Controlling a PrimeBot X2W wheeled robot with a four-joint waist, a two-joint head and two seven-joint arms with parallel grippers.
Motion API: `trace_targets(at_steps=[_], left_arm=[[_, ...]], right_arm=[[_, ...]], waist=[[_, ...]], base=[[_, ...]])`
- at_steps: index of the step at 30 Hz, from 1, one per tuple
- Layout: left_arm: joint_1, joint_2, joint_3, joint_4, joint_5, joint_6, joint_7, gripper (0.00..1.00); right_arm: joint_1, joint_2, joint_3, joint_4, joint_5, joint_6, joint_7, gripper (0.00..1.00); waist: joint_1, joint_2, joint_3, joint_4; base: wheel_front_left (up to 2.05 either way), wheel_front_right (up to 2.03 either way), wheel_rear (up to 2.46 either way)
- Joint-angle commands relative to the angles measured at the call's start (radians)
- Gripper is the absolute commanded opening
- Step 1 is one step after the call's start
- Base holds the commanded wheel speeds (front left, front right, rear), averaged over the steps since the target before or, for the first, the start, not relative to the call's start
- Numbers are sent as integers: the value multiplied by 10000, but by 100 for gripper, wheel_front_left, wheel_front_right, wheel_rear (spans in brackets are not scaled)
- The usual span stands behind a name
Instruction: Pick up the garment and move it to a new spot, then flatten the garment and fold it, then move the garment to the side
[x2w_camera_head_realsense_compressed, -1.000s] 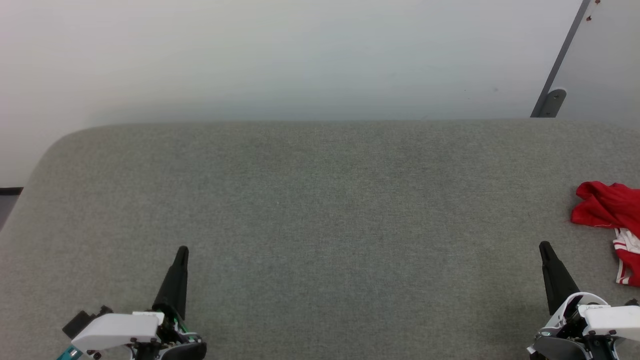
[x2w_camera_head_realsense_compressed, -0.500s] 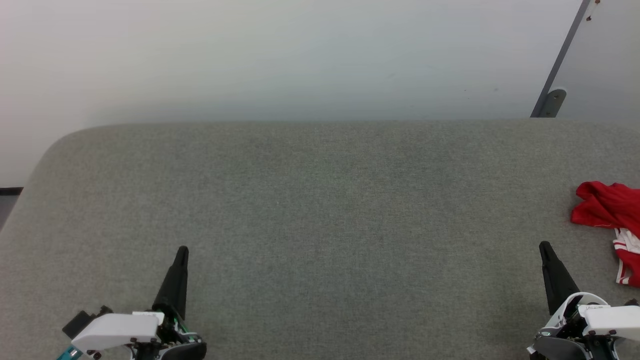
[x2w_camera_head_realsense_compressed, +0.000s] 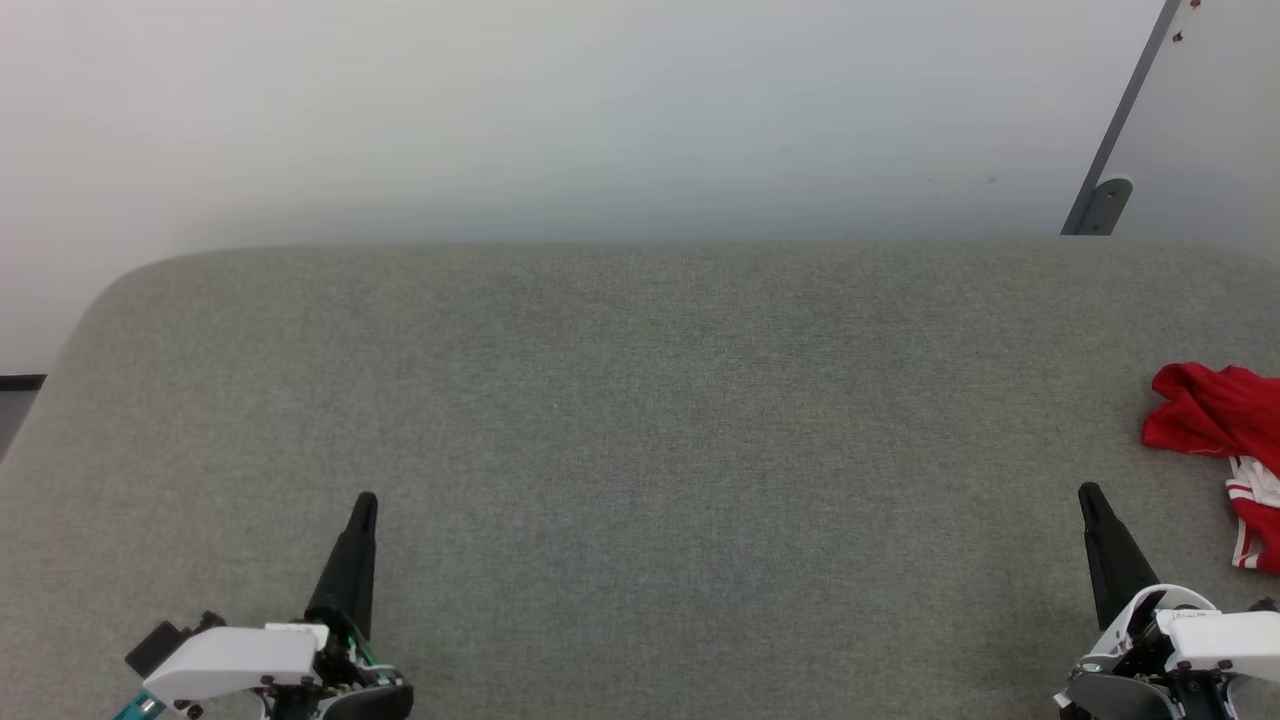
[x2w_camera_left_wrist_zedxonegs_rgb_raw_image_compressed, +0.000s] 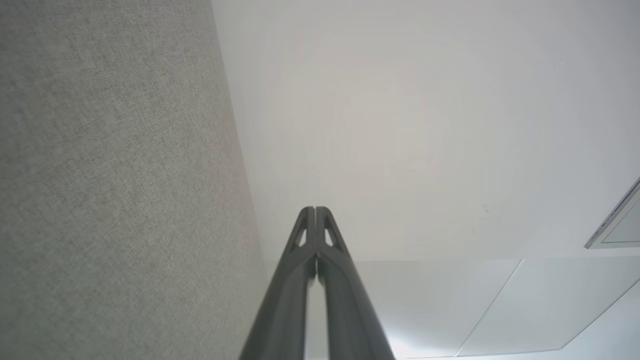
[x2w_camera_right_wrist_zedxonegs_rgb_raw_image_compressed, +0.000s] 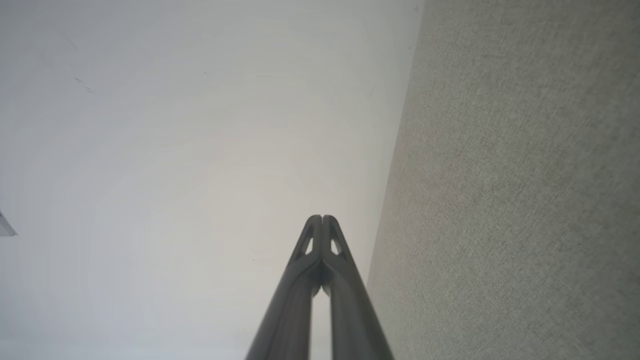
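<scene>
The garment (x2w_camera_head_realsense_compressed: 1218, 430), bright red with a white part and red-and-white striped trim, lies crumpled at the right edge of the head view on the grey fabric surface (x2w_camera_head_realsense_compressed: 640, 420); part of it is cut off by the frame. My right gripper (x2w_camera_head_realsense_compressed: 1090, 497) is shut and empty at the lower right, a short way left of and nearer than the garment, not touching it. My left gripper (x2w_camera_head_realsense_compressed: 365, 503) is shut and empty at the lower left, far from the garment. Both wrist views show closed fingertips, left (x2w_camera_left_wrist_zedxonegs_rgb_raw_image_compressed: 315, 210) and right (x2w_camera_right_wrist_zedxonegs_rgb_raw_image_compressed: 322, 218), pointing at the pale wall.
The grey surface has a rounded far-left corner (x2w_camera_head_realsense_compressed: 130, 280) and ends against a pale wall (x2w_camera_head_realsense_compressed: 600, 110). A grey slanted bar with a bracket (x2w_camera_head_realsense_compressed: 1108, 200) stands at the back right. A dark strip of floor (x2w_camera_head_realsense_compressed: 20, 385) shows at the far left.
</scene>
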Motion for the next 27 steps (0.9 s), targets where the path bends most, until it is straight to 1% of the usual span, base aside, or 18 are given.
trace_targets(at_steps=[1, 27], left_arm=[[-101, -22, 33, 10, 35, -35, -2, 0], [-102, -33, 50, 10, 48, -35, 15, 0]], right_arm=[[-35, 34, 32, 2, 39, -10, 9, 0], [-34, 34, 33, 2, 41, -10, 8, 0]], waist=[[-1, -1, 0, 0], [-1, -1, 0, 0]], base=[[0, 0, 0], [0, 0, 0]])
